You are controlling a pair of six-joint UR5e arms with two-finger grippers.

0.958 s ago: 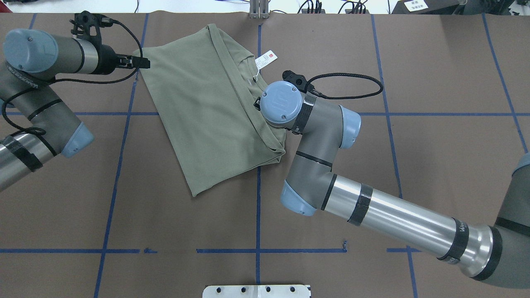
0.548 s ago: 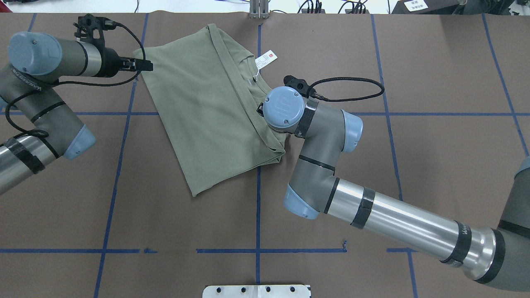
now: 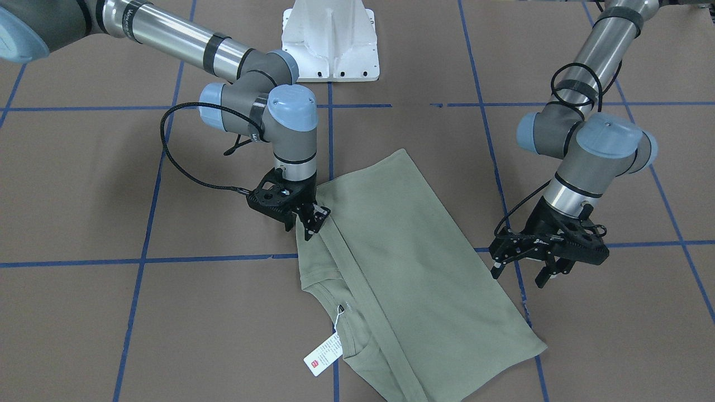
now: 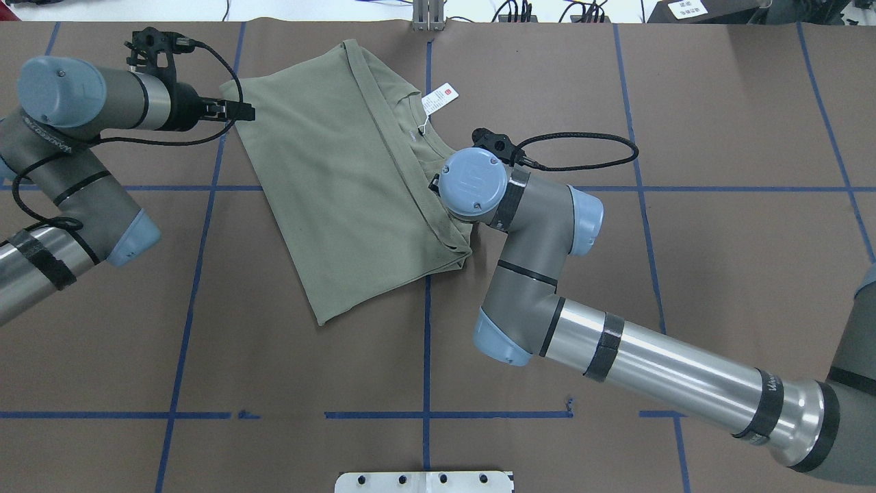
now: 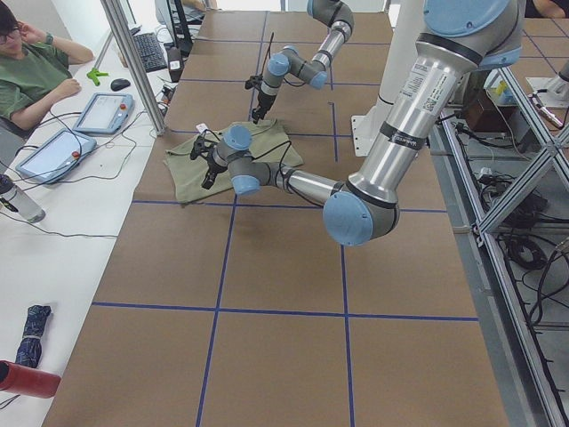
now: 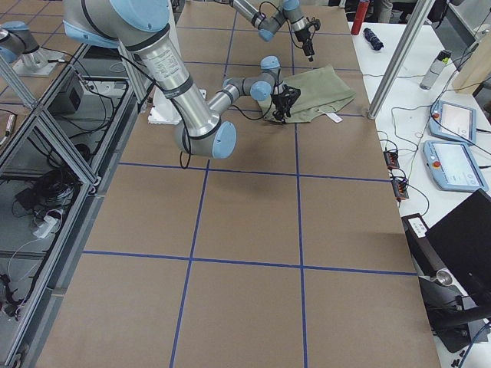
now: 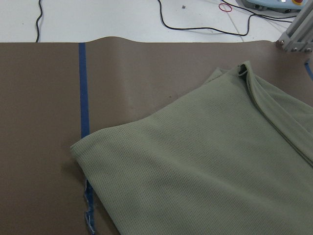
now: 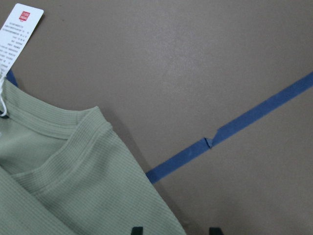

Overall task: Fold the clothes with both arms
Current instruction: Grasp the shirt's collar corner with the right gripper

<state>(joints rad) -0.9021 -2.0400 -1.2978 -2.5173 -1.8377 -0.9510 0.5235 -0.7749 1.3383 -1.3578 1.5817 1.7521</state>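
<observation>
The sage-green clothes (image 4: 342,178) are one shirt lying folded on the brown table, with a white hang tag (image 4: 439,98) at the collar. My left gripper (image 3: 518,275) hovers open just beyond the shirt's (image 3: 402,262) far-left corner; its wrist view shows that corner (image 7: 73,147) and no fingers. My right gripper (image 3: 311,228) is open and low at the shirt's right edge near the collar. In the right wrist view one fingertip (image 8: 137,230) lies over the knit fabric (image 8: 73,186) and the other over the table. From overhead its wrist cap (image 4: 474,183) hides it.
Blue tape lines (image 4: 424,342) grid the table. The white base pedestal (image 3: 330,39) stands on the robot's side. Beyond the far edge runs a white bench with tablets (image 5: 98,111) and cables, where a person (image 5: 31,76) sits.
The right arm slid a little toward the robot along the shirt's right edge. The left gripper barely moved, staying near the shirt's corner. The shirt itself lies as before.
</observation>
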